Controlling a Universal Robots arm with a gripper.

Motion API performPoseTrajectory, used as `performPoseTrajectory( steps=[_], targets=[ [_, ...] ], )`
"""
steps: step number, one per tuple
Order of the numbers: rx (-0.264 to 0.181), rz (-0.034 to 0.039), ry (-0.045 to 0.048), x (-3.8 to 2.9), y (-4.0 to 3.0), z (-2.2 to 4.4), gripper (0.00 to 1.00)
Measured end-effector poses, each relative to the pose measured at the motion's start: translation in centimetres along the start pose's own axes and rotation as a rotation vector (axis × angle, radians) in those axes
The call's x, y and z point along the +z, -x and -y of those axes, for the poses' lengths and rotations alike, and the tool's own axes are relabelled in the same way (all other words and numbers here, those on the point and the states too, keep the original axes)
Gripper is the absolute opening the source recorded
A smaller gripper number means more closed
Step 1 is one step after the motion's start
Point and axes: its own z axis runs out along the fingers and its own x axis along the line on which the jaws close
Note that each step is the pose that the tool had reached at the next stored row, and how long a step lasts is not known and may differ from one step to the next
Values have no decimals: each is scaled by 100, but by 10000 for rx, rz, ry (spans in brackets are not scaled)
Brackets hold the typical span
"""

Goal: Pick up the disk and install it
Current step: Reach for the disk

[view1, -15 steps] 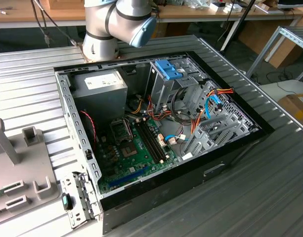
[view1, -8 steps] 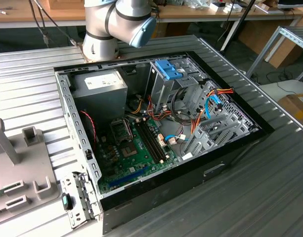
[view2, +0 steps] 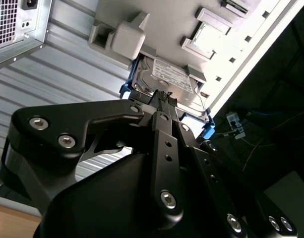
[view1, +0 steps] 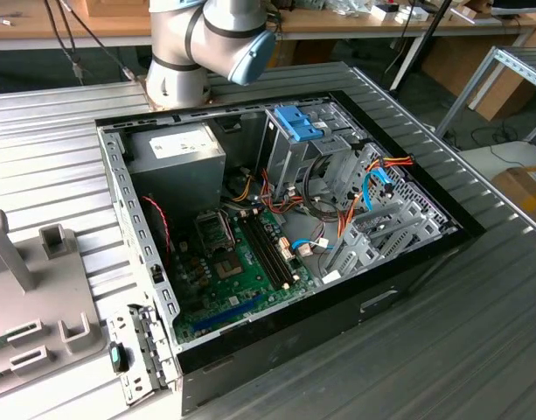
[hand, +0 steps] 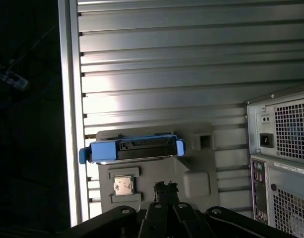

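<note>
- Second wrist view: disk (view2: 166, 79) resting at an edge of grey holder (view2: 117, 15), not yet lifted.
- Empty claw (view2: 164, 94) pinched narrow, well above disk.
- Pickup and installation both undone.

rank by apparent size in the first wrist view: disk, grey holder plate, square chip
1. grey holder plate
2. disk
3. square chip, clearly smallest
Disk and chip sit on the plate, so nearness hardly skews it.
</note>
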Motion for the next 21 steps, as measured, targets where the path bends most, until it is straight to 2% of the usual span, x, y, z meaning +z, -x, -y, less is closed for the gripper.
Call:
performPoseTrajectory(
  steps=[2, 7, 10, 16, 21],
  targets=[
    [-1, 0, 0, 2, -36, 3, 11],
    [-1, 0, -4, 8, -179, 14, 11],
    [0, 0, -8, 11, -234, 18, 11],
    [-1, 1, -20, 18, -306, 24, 11],
    [-1, 2, -28, 20, -315, 25, 11]
  ],
)
